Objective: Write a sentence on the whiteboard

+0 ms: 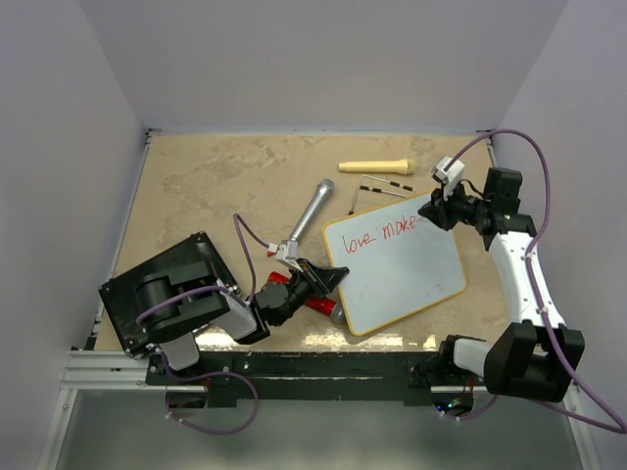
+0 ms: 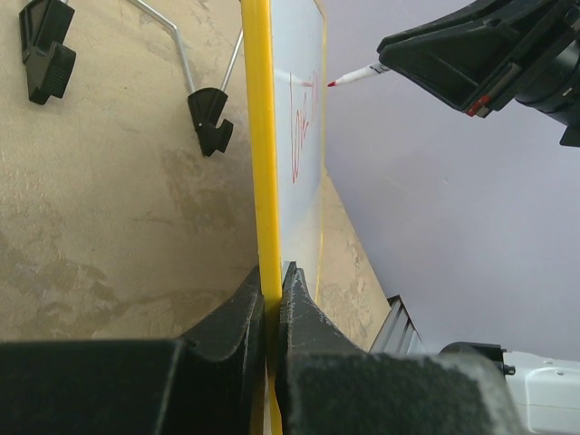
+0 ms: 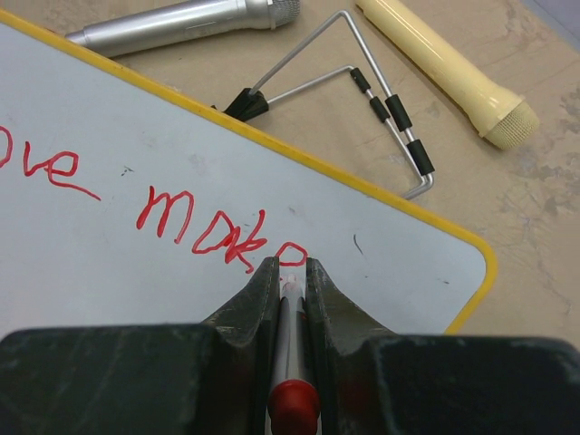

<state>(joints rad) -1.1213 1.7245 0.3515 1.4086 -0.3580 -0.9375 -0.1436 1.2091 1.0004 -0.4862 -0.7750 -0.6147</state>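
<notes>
The whiteboard (image 1: 411, 279) lies tilted at centre right, white with a yellow frame. The sentence (image 1: 382, 233) runs along its top in red and reads "love make". My left gripper (image 1: 328, 277) is shut on the board's left edge; in the left wrist view, the left gripper (image 2: 274, 281) pinches the yellow frame (image 2: 258, 136). My right gripper (image 1: 438, 208) hovers over the board's upper right corner, shut on a red marker (image 3: 290, 344). In the right wrist view the marker's tip meets the board (image 3: 136, 272) at the last letter of the sentence (image 3: 199, 222).
A silver microphone (image 1: 312, 212), a cream microphone (image 1: 374, 165) and a bent wire stand (image 1: 382, 188) lie behind the board. My left arm's black elbow sits at the left. A red microphone (image 1: 313, 302) lies under my left gripper. Walls enclose three sides.
</notes>
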